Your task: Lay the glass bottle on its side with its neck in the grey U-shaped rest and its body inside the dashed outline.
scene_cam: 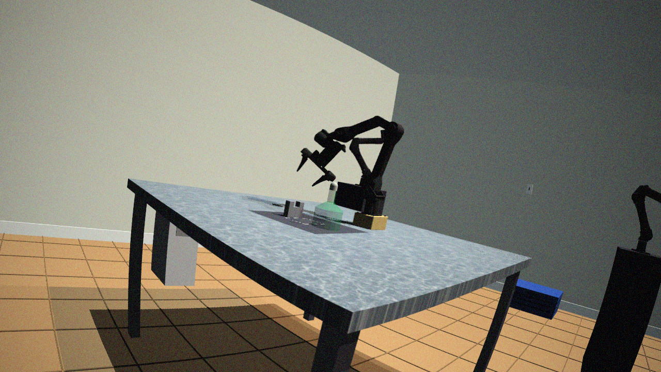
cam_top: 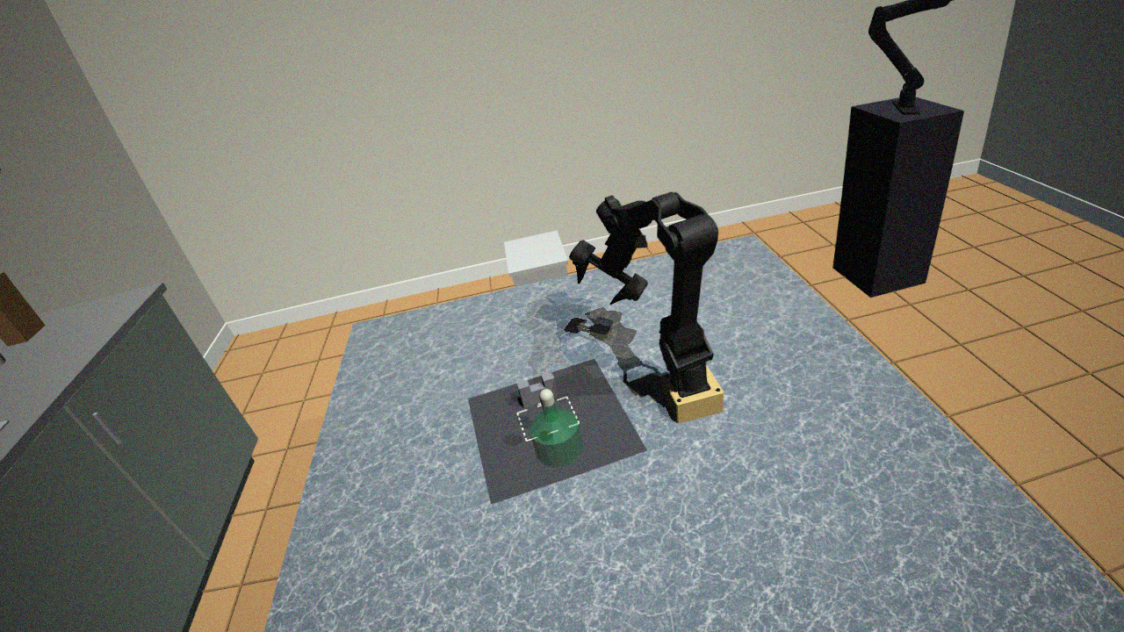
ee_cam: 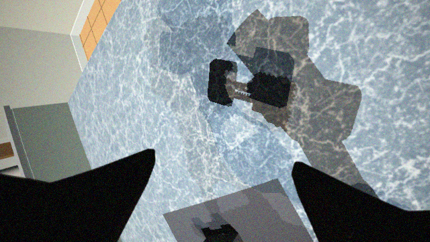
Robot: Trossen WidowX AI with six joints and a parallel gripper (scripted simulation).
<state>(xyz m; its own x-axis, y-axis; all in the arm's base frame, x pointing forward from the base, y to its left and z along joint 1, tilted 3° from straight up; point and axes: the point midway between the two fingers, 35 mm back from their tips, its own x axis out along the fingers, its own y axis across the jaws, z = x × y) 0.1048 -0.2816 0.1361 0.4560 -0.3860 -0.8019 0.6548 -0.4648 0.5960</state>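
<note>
Clearly, top and exterior views show the green glass bottle (cam_top: 557, 441) (scene_cam: 328, 215) upright on the dark mat (cam_top: 502, 476) (scene_cam: 318, 230); the wrist view (mostly tabletop and shadow) doesn't. The gripper (cam_top: 600, 284) (scene_cam: 306, 179) (ee_cam: 224, 162) gapes fully, holding nothing.

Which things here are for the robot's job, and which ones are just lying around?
For the job:
- green glass bottle, standing upright
- grey U-shaped rest
- dashed outline on the dark mat
- the robot's open jaws

Just around:
- blue box on the floor
- second black arm on its black pedestal
</note>
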